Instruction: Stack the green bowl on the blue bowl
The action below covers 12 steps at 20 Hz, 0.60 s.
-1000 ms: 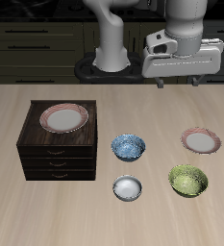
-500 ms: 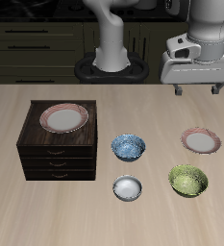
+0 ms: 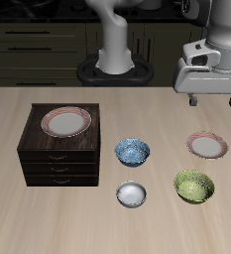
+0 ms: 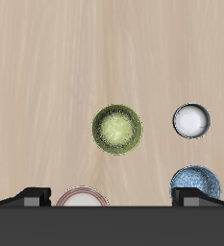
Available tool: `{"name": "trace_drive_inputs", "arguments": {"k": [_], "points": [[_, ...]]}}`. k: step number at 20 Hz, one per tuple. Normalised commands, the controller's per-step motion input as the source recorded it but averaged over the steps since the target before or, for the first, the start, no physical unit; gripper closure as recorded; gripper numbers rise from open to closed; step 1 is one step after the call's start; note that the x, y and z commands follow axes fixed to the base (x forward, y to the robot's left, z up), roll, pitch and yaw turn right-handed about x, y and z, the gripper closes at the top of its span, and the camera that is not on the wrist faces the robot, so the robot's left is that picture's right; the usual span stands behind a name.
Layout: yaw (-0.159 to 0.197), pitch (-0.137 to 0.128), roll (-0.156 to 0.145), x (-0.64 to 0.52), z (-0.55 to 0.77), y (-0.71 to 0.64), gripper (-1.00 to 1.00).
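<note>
Tabletop: silvery bowl (image 3: 132, 193) beside green bowl (image 3: 194, 186)

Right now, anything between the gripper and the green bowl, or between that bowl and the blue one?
Nothing visible. The gripper hangs behind the green bowl, with only bare table between them in the wrist view. The blue bowl sits apart; the white bowl and the plate lie off the line between them.

No readable text, label or number anywhere.

Speckled olive-green bowl (image 3: 194, 186), blue-and-white mottled bowl (image 3: 133, 152)
</note>
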Motion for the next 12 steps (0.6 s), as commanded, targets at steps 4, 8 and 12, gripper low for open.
{"name": "trace_drive_inputs", "arguments": {"k": [4, 8, 12], "points": [[0.022, -0.001, 0.004, 0.16, -0.07, 0.24, -1.00], [-0.004, 0.016, 0.029, 0.12, -0.25, 0.23, -1.00], [0.017, 0.026, 0.026, 0.09, -0.38, 0.19, -1.00]]}}
